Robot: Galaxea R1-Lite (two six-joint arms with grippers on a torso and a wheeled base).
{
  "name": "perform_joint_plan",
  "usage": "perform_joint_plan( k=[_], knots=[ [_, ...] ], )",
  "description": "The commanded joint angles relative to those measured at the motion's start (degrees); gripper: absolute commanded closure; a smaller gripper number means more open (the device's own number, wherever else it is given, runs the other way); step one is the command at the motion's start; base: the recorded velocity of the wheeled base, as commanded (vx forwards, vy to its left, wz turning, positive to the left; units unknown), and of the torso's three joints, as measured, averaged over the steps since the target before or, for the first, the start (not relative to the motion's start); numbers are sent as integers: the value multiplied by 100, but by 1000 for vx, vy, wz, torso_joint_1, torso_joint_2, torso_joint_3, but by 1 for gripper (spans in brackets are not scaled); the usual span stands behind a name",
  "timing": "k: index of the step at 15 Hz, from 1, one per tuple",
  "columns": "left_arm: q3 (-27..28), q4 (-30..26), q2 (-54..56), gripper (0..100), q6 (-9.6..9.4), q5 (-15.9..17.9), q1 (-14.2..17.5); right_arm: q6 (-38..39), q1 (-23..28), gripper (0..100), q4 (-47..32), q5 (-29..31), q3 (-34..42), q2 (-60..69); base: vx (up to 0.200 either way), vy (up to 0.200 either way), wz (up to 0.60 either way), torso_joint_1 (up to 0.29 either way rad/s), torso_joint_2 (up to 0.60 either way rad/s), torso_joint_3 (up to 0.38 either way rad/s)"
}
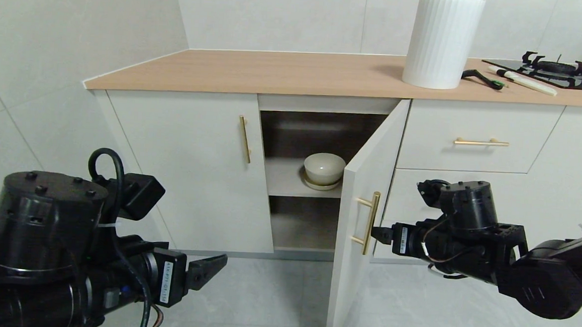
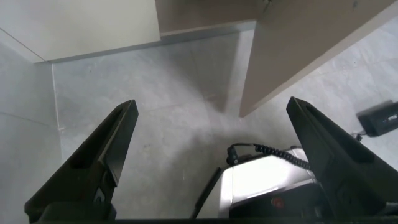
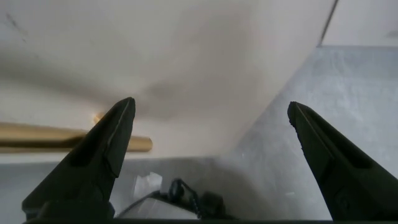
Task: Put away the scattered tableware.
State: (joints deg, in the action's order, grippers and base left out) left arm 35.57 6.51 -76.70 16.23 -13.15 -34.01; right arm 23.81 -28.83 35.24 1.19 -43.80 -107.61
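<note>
Hanging low at the near left, the left claw [image 1: 214, 265] is spread wide and holds nothing; the left wrist view shows its two black fingers [image 2: 102, 155] well apart over the grey tiled floor [image 2: 174, 99]. At the near right, the right claw [image 1: 378, 234] sits just beside the vertical brass bar handle [image 1: 369, 222] of the open white cabinet door [image 1: 365, 172]. In the right wrist view its jaws are also wide and empty, with the handle's end close to one finger, and contact cannot be told.

Beyond the door, the cabinet stands open. On its middle shelf [image 1: 285, 180] a cream round bowl [image 1: 324, 168] rests on a pale shallow plate [image 1: 319, 186], towards the shelf's right side. Left of the opening is a shut white door with its own brass handle [image 1: 244, 138], and to the right a white drawer front [image 1: 476, 138].

Farther back, the wooden surface [image 1: 276, 73] carries a tall white ribbed cylinder [image 1: 442, 42]. Right of it lie a black-handled tool [image 1: 481, 78] and a long pale utensil [image 1: 522, 81], near a black gas hob [image 1: 557, 68].
</note>
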Motion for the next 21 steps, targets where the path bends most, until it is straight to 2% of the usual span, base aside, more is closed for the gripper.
perform_joint_plan(
  k=[1, 5, 8, 16, 20, 21],
  knots=[
    [2, -18, -3, 0, 3, -3, 0, 1, -17, 0, 264, 12, 29, -226, 0, 0, 0, 0, 0, 0],
    [11, -18, -3, 0, 3, 6, 0, 238, -140, 0, 967, 399, 12, -648, 0, 0, 0, 0, 0, 0],
    [11, -18, -20, 0, 3, 6, 0, 247, -158, 0, 1134, 434, 3, -788, 0, 0, 0, 0, 0, 0],
    [20, -27, -20, 0, 3, 6, 0, 238, -176, 0, 1802, 742, -23, -1131, 200, 0, 0, 2, 2, 2],
    [20, -18, -29, 0, 3, 6, 0, 353, -184, 0, 1819, 839, -137, -1219, 200, 0, 0, 7, 2, 2],
    [20, -27, -29, 0, 3, -3, 0, 484, -184, 0, 1811, 1032, -269, -1307, 200, 0, 0, 2, 2, 2]
  ],
)
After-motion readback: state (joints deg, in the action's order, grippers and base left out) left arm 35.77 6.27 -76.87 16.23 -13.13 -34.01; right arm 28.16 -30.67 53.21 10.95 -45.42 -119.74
